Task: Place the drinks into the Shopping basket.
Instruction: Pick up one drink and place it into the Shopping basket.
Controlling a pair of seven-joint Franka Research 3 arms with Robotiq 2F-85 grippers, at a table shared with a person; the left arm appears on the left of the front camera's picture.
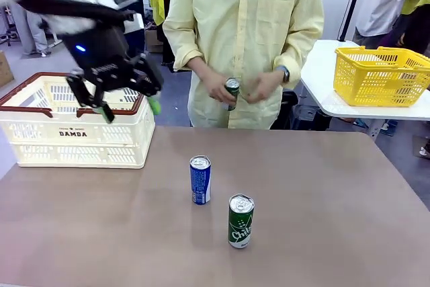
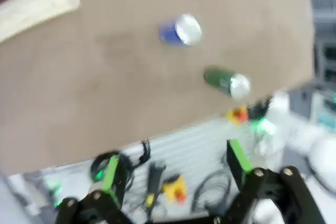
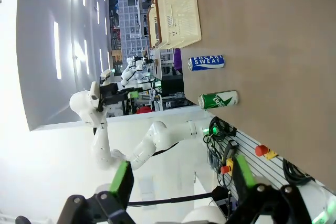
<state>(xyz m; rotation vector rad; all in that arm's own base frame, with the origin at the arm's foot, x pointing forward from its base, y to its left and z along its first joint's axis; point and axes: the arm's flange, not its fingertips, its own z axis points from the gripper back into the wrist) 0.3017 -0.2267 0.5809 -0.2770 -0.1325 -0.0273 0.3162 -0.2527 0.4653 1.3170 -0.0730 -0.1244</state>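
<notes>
Blue and green drink cans stand on the table (image 1: 322,220) in the front view, the blue can (image 1: 200,180) just beside the green can (image 1: 240,221), well apart from the Shopping basket (image 1: 80,146), and our left gripper (image 1: 131,109) hangs by that basket with jaws apart. Our left wrist view shows both cans, blurry, and our right wrist view shows the right gripper (image 3: 182,171) with jaws apart too. We think the cans are smooth, thin and tippy, so we would hold one round its middle.

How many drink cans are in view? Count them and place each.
3. A blue can stands on the table; a green can stands nearer the robot; a third can is in the person's hand. The Shopping basket may hide more.
</notes>
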